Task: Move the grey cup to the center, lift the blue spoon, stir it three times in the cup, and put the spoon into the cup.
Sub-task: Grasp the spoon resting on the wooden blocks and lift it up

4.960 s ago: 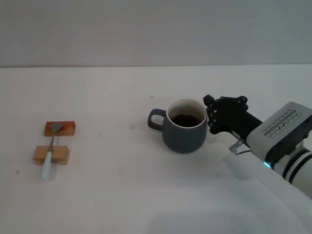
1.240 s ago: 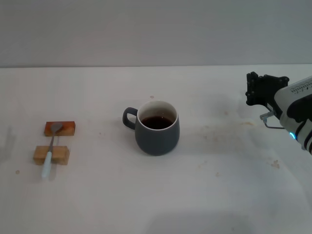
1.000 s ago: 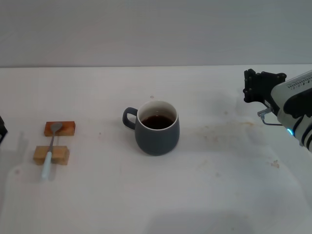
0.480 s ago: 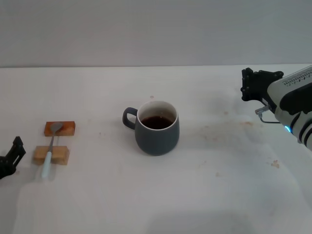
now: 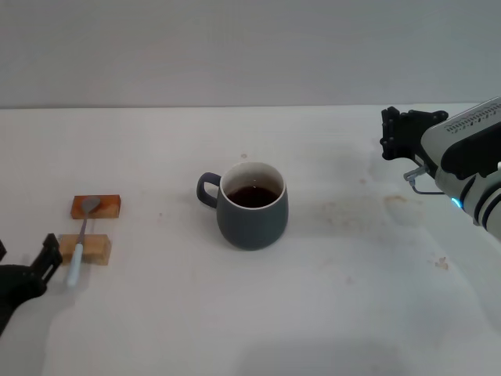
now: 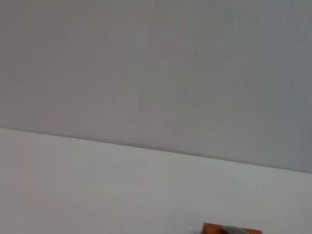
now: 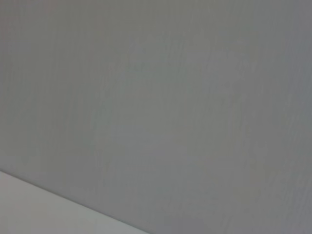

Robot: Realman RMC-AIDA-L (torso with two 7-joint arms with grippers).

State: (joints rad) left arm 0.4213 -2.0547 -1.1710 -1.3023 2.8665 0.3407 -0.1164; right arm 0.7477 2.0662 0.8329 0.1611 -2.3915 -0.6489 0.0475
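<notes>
1. Grey cup (image 5: 253, 207) is seen near the centre of the head view, upright on the white table (image 5: 337, 313), with both grippers well apart from it.
2. At the lower left edge of the head view the left gripper (image 5: 39, 268) is found, just beside the pale handle of the blue spoon (image 5: 80, 247); its fingers are open.
3. At the right edge, upper half, the right gripper (image 5: 401, 133) is held clear of the cup; its fingers are closed.
4. No writing or brand can be read on any item.
5. The cup is rounded and dark blue-grey, with a loop handle turned towards frame left, a white inner wall and dark liquid inside.
6. The spoon is laid across two wooden blocks (image 5: 88, 227), its metal bowl on the farther, reddish one.
7. In the left wrist view only wall, table and a corner of the reddish block (image 6: 229, 229) are shown; in the right wrist view, only wall and table edge.
</notes>
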